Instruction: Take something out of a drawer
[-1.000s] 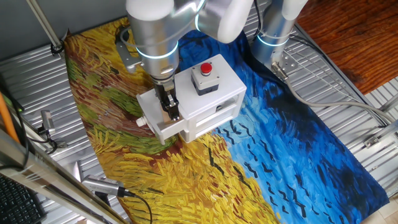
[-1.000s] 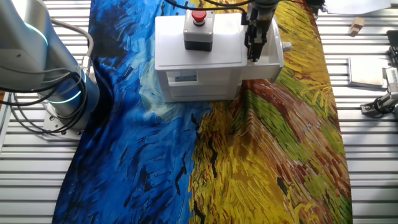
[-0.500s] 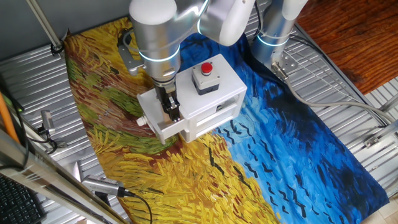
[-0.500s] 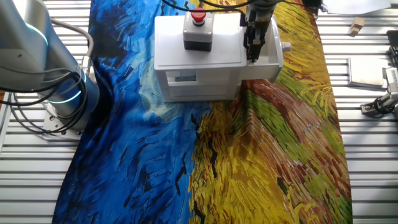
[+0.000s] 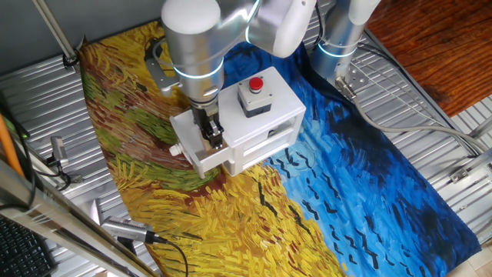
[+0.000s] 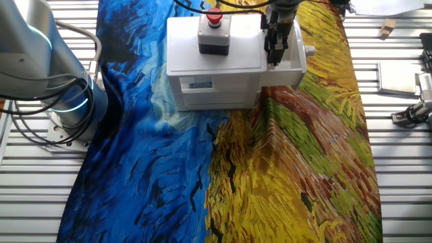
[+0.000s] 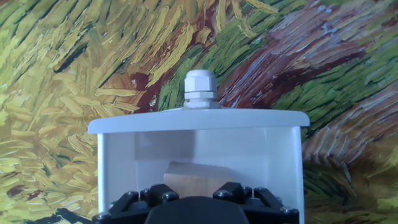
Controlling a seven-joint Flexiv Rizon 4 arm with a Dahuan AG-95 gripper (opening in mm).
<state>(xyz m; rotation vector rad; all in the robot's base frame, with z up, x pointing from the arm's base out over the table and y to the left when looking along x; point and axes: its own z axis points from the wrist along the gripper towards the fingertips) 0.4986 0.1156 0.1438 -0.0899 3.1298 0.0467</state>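
Observation:
The white box point(image 5: 269, 115) stands on the painted cloth with its drawer point(image 5: 194, 160) pulled out to the left, knob point(image 5: 175, 150) outward. My gripper point(image 5: 209, 137) reaches straight down into the open drawer, and its jaws are partly closed over the small tan block point(image 5: 208, 132). From the other side, the gripper point(image 6: 273, 54) sits in the drawer point(image 6: 295, 66) to the right of the box. In the hand view the tan block point(image 7: 194, 175) shows between the black fingertips point(image 7: 163, 194), with the drawer's front wall point(image 7: 199, 119) and knob point(image 7: 200, 89) beyond.
A red button point(image 5: 254, 85) on a grey base sits on top of the box. A second arm's base point(image 6: 67, 101) stands at the cloth's edge. Tools point(image 5: 127, 228) lie on the metal table. A small wooden piece point(image 6: 387, 28) lies off the cloth.
The arm and gripper have lowered slightly inside the drawer, the jaws now partly closed. The box and drawer have not moved.

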